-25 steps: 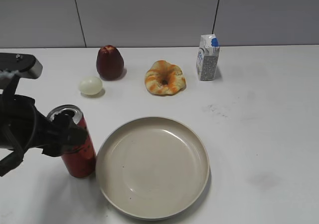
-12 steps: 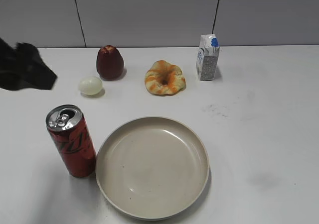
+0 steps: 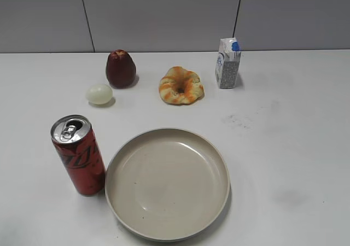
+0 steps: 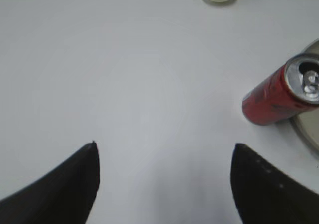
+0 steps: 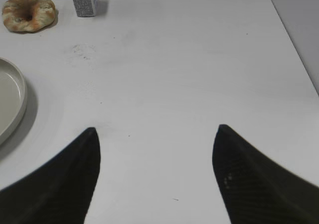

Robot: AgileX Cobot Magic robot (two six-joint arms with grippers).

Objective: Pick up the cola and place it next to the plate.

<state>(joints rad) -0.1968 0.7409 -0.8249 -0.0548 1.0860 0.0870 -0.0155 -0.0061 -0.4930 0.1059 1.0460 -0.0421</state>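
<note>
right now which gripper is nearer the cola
Left. The cola shows upper right of the open left gripper in its wrist view. The open right gripper sees the plate edge, pastry and carton, no can.

One red can (image 3: 79,156); one beige plate (image 3: 167,182); one small white-and-blue carton (image 3: 227,63); one ring-shaped orange pastry (image 3: 181,85); one dark red fruit (image 3: 121,69); one pale egg-shaped thing (image 3: 99,94); six things in all on one white table (image 3: 284,126).
</note>
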